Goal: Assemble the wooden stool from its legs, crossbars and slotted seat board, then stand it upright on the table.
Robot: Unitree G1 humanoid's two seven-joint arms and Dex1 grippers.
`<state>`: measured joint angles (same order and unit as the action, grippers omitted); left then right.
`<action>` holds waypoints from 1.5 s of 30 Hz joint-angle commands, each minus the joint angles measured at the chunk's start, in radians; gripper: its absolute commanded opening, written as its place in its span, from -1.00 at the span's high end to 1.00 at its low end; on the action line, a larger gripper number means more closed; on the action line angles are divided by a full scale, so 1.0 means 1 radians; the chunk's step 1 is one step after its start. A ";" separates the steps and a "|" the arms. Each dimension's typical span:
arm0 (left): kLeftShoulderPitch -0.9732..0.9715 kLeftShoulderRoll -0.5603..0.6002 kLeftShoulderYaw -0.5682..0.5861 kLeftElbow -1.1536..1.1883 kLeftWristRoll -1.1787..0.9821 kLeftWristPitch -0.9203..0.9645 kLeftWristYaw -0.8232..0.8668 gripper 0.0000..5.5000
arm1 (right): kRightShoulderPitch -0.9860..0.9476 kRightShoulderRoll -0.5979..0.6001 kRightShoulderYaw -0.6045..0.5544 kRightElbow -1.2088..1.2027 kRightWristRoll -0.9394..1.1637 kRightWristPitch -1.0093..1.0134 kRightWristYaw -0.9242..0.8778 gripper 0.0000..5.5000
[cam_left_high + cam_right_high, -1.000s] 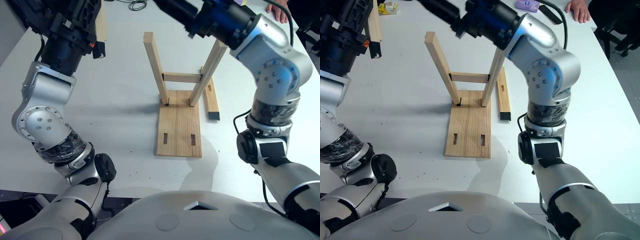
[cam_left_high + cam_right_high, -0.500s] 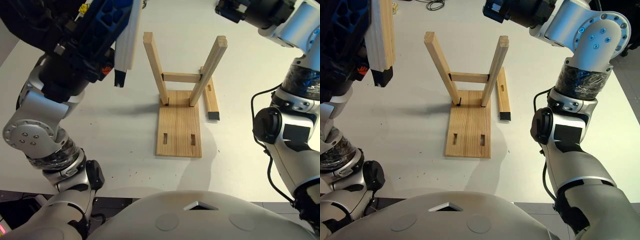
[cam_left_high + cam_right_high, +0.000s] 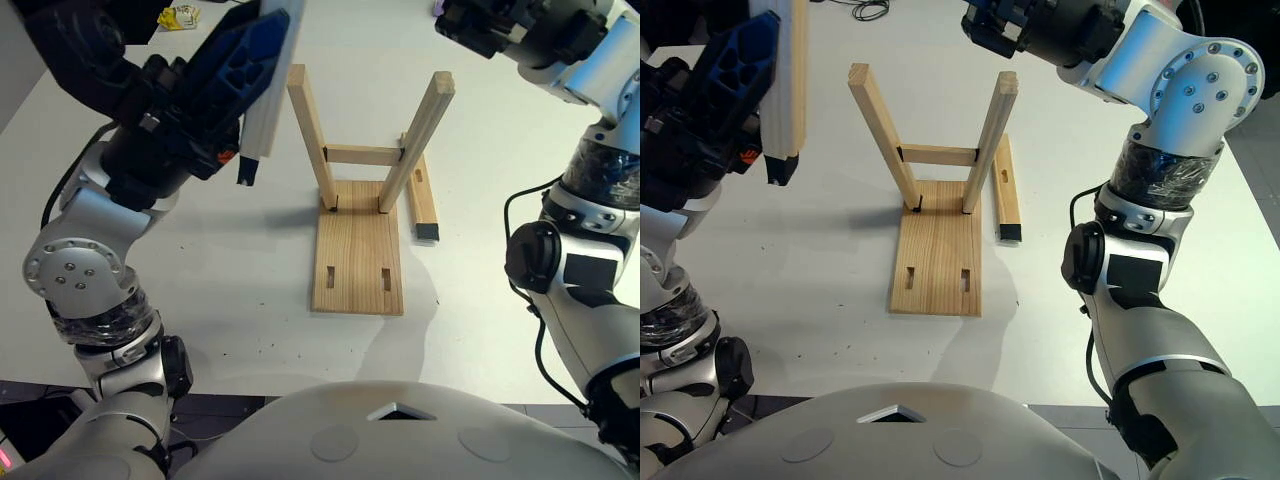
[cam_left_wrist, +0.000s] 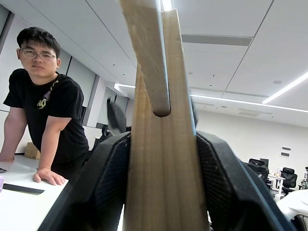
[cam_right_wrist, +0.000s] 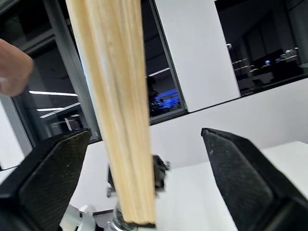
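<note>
The slotted seat board (image 3: 358, 250) lies flat on the white table (image 3: 220, 280). Two legs (image 3: 312, 135) (image 3: 417, 140) stand upright in its far slots, joined by a crossbar (image 3: 362, 155). The two near slots (image 3: 330, 277) are empty. Another leg (image 3: 423, 205) with a black foot cap lies just right of the board. My left gripper (image 3: 245, 75) is shut on a further leg (image 3: 262, 110), held in the air left of the stool with its black cap downward. My right gripper (image 3: 470, 20) hangs open above and beyond the right upright leg, whose top end (image 5: 115, 110) lies below the spread fingers (image 5: 245, 183) untouched.
A small yellow object (image 3: 180, 15) and a dark cable (image 3: 870, 8) lie at the far side of the table. Bare table surrounds the board on the left and front. The table's near edge runs just above my torso.
My right gripper has let go of the right upright leg and drawn back above it. The left arm has swung its held leg from the far left toward the stool.
</note>
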<state>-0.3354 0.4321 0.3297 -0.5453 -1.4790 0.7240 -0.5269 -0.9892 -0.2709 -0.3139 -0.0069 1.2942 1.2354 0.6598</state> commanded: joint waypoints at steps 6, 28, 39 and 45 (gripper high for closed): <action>0.007 -0.026 -0.096 -0.042 0.029 -0.042 0.028 0.26 | -0.035 0.069 0.006 -0.038 0.150 -0.048 -0.173 -0.53; 0.017 0.108 -0.082 0.051 0.105 -0.065 -0.106 0.26 | 0.091 0.018 0.111 -0.115 0.565 -0.142 -0.549 0.19; 0.026 0.109 -0.079 0.088 0.132 -0.045 -0.038 0.26 | 0.112 -0.037 0.151 -0.138 0.531 -0.200 -0.526 0.19; 0.040 0.125 -0.066 0.095 0.122 -0.027 -0.048 -0.07 | 0.123 -0.071 0.144 -0.130 0.468 -0.211 -0.482 0.21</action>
<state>-0.3211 0.5276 0.2388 -0.4736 -1.3926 0.6914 -0.6062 -0.8547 -0.3295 -0.1597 -0.1266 1.7520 1.0327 0.1279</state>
